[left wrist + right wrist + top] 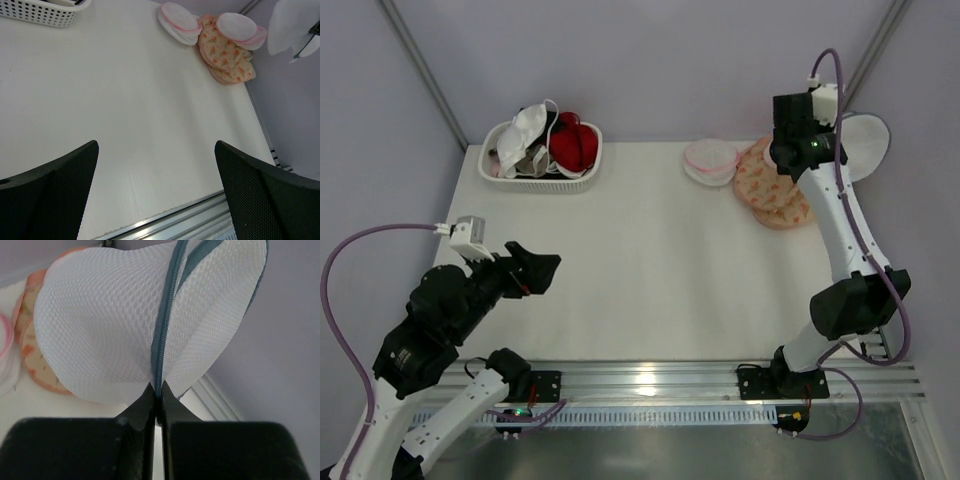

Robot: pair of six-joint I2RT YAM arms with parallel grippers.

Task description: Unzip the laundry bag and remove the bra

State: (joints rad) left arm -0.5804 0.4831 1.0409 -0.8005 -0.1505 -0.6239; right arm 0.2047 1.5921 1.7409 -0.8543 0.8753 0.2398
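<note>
Laundry bag is held in the air just off the table's far-right corner, clear of the surface. It is pinched at its rim, on the grey zipper, by the right gripper, whose jaws are closed tight on the zipper seam. The bag is folded along that seam, with white mesh bulging on both sides. The zipper looks open along the part seen by the right wrist camera, and the contents cannot be told through the mesh. From the top camera the bag is seen beyond the right wrist, past the table edge. Peach patterned pouches are stacked at the table's far-right corner, just beside the bag, with pink-rimmed white pouches touching them on the left. A white basket sits at the table's far-left corner and holds a white garment with a thin strap and a red garment. Left gripper is parked over the table's near-left area, well apart from the bag, with jaws wide apart and nothing between them.
</note>
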